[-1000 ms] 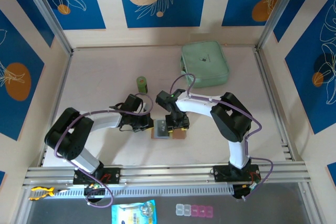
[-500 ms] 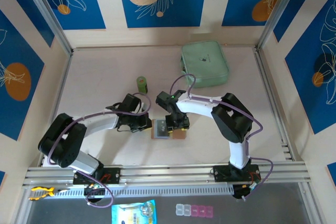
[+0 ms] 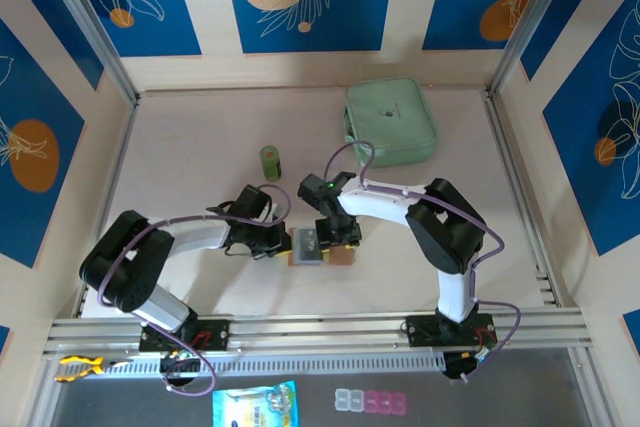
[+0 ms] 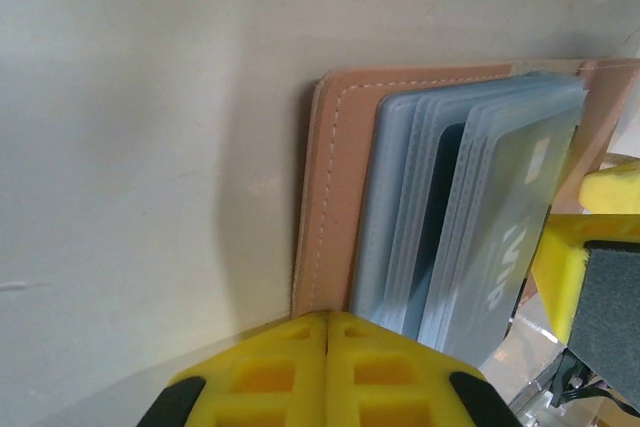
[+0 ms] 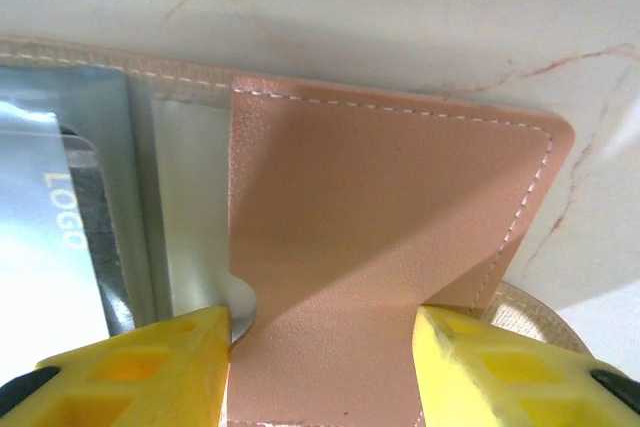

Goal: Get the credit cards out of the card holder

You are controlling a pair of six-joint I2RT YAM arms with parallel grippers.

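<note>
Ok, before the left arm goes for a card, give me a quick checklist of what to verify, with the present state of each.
1. Card holder lying open on the table: ok.
2. Credit cards within reach: ok, their edges show in the clear pockets, none out yet.
3. Left gripper ready to pinch a card: not ok, its fingers are shut together with nothing between them.
4. Right gripper steadying the holder: cannot tell, the holder's leather stands between its fingers, but a firm grip is not clear.
5. Room between the two grippers: cannot tell, they sit very close over the holder.
</note>
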